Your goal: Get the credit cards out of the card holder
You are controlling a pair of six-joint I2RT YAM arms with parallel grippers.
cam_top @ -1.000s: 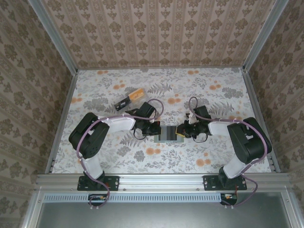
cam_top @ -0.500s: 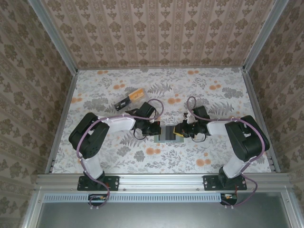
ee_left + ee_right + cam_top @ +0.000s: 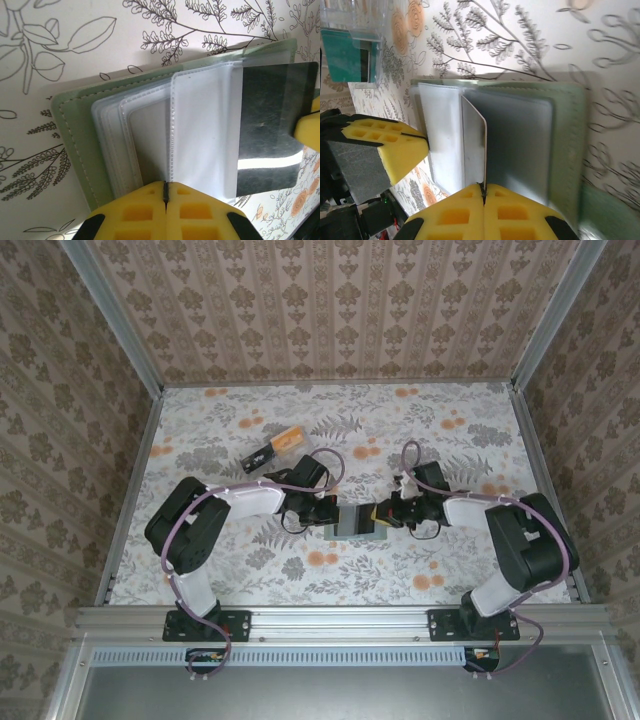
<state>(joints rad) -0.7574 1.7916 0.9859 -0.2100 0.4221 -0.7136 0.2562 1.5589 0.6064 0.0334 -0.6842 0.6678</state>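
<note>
The grey-green card holder (image 3: 352,523) lies open on the table between both arms, its clear sleeves fanned out (image 3: 75,135). My left gripper (image 3: 165,184) is shut on the stitched edge of a sleeve at the holder's near side. A dark, glossy credit card (image 3: 272,100) sticks about halfway out of a sleeve. My right gripper (image 3: 483,186) is shut on that card's outer edge, and the card (image 3: 474,145) stands on edge above the holder's blue-grey panel (image 3: 520,145). Seen from above, the left gripper (image 3: 326,512) and right gripper (image 3: 383,513) face each other across the holder.
A black-and-orange block (image 3: 273,450) lies at the back left of the holder. A clear plastic box with a teal item (image 3: 350,55) stands beyond the holder. The floral table (image 3: 450,430) is walled on three sides.
My right gripper has closed on the card's edge after nudging in toward the holder and back. The left gripper has stayed shut on the sleeve.
</note>
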